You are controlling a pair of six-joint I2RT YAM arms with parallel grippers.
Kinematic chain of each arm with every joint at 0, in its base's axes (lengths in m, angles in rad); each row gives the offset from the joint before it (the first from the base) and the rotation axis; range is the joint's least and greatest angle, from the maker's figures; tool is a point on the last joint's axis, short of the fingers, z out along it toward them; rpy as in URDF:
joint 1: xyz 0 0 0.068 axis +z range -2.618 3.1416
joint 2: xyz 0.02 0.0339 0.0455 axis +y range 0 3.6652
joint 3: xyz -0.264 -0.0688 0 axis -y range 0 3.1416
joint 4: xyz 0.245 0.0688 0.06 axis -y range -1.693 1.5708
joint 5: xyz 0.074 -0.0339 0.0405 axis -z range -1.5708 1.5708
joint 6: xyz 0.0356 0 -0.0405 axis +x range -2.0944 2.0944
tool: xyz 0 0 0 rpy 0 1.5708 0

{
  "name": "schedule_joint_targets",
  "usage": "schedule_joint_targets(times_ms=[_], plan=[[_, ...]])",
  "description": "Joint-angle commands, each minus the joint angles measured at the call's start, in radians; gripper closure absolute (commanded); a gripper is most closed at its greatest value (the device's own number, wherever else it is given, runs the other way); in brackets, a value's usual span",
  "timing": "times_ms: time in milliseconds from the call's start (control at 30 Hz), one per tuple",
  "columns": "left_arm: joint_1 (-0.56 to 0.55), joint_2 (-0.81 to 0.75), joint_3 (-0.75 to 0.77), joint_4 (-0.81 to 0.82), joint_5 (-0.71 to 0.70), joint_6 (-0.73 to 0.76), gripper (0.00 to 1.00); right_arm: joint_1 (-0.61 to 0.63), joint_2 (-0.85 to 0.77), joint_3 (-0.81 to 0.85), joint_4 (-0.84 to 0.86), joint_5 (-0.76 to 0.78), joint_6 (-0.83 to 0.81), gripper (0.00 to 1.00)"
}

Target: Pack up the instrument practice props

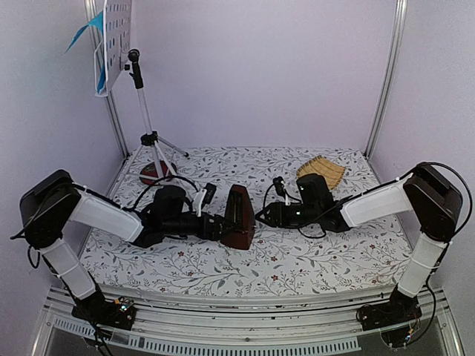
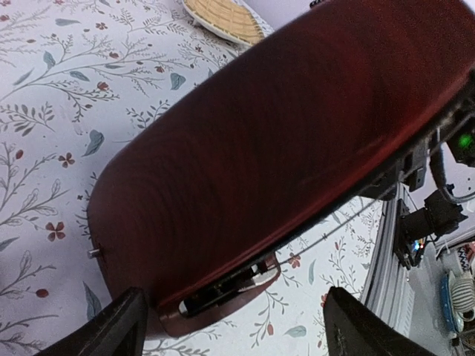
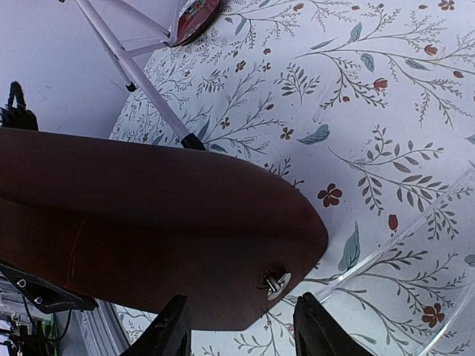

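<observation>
One metronome (image 1: 240,216) on the bench (image 1: 223,274), between the left tool (image 2: 234,337) and right tool (image 3: 245,330) — left spread open, right part shut. One music stand (image 1: 144,111) back-left, blue sheets (image 1: 83,30) on it; one woven basket (image 1: 321,170) back-right.

- I see metronome (image 1: 239,216) mid table (image 1: 297,259), btwn L fingers (image 2: 119,330) & R fingers (image 3: 172,330).
- Music stand (image 1: 143,104) back-L corner, sheets (image 1: 87,28) on its desk, disc (image 1: 152,172) at its feet.
- Basket (image 1: 321,170) back-R.
</observation>
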Motion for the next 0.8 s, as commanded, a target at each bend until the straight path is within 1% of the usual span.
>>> schedule_joint_targets(times_ms=[0, 200, 367, 467, 533, 667, 767], plan=[[0.003, 0.037, 0.049, -0.027, -0.012, 0.049, 0.16, 0.0, 0.04, 0.038, 0.014, -0.013, 0.002, 0.54], [-0.034, 0.064, 0.076, -0.048, 0.013, 0.05, 0.18, -0.001, 0.081, 0.091, 0.012, -0.021, -0.02, 0.55], [-0.08, 0.038, 0.054, -0.048, -0.009, 0.016, 0.18, -0.001, 0.134, 0.151, 0.012, -0.041, -0.05, 0.55], [-0.094, 0.012, 0.043, -0.048, -0.037, 0.011, 0.19, 0.001, 0.138, 0.173, 0.001, -0.036, -0.062, 0.55], [-0.096, -0.033, 0.029, -0.063, -0.083, 0.014, 0.18, 0.0, 0.113, 0.17, -0.036, 0.011, -0.082, 0.53], [-0.095, -0.142, 0.011, -0.135, -0.206, 0.055, 0.17, -0.002, 0.01, 0.13, -0.128, 0.146, -0.116, 0.44], [-0.096, -0.215, -0.005, -0.164, -0.285, 0.078, 0.16, -0.022, -0.064, 0.083, -0.205, 0.243, -0.105, 0.43]])
